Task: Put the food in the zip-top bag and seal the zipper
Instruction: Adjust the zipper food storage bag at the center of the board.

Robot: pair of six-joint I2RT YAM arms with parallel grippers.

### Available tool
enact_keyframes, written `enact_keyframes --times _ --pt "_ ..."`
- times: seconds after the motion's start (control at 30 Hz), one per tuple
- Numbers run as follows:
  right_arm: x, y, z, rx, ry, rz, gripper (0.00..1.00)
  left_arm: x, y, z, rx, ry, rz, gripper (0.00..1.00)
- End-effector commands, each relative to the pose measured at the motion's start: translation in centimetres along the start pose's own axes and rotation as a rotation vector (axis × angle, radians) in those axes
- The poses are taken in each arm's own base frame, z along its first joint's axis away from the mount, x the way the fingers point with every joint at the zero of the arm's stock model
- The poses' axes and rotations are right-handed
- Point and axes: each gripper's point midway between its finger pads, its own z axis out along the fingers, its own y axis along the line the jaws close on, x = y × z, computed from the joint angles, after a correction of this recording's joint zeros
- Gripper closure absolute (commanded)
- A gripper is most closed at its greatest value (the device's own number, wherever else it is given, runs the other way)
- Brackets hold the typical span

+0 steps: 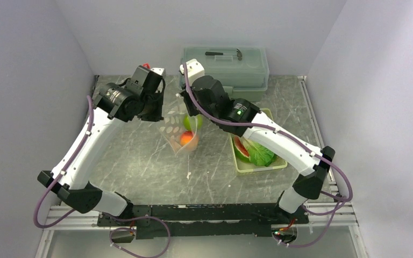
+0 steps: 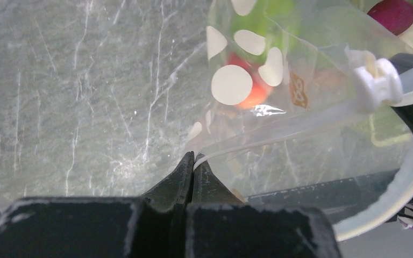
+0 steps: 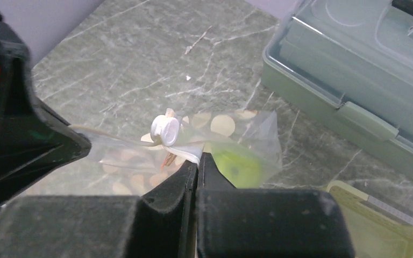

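Grey marbled tabletop [image 1: 140, 161], lilac walls. Clear polka-dot plastic zip-top bag [image 1: 178, 133] was held at far centre, orange-red round fruit [image 1: 186, 138] and green fruit [image 1: 190, 122] inside.

Risk judged: clear press-seal zipper strip [image 2: 279, 133] could be pulled from pinch, fruit spilled. Leafy green lettuce [image 1: 262, 154] and red watermelon slice [image 1: 240, 148], in pale yellow-green tray [image 1: 258, 167] at right, could be sealed out.

Both arms were stretched to far centre, wrists turned inward. Left gripper [image 2: 193, 163] and right gripper [image 3: 198, 163] were each clamped on bag mouth edge.

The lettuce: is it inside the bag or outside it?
Outside. The lettuce lies in the yellow-green tray, beside the watermelon slice, apart from the bag.
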Motion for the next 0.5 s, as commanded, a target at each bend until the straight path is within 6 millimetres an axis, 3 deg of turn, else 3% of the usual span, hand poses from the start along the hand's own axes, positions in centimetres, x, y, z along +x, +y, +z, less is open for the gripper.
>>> enact_keyframes --times 0.0,0.1,0.23,0.47 --pt "-4.0 -2.8 -1.9 0.117 -0.170 0.045 1.00 -0.5 2.5 -2.3 -0.073 -0.094 -0.015 1.00" --pt "-3.7 -2.8 -1.6 0.133 -0.124 0.038 1.00 -1.2 2.1 -3.1 -0.028 -0.159 -0.001 0.97" --pt "-3.9 -1.9 -1.6 0.087 -0.123 0.071 1.00 -1.9 1.5 -4.1 0.043 -0.238 0.008 0.82" --pt "-4.9 -1.2 -1.6 0.073 -0.104 0.121 1.00 -1.4 0.5 -3.3 0.086 -0.209 0.028 0.69"
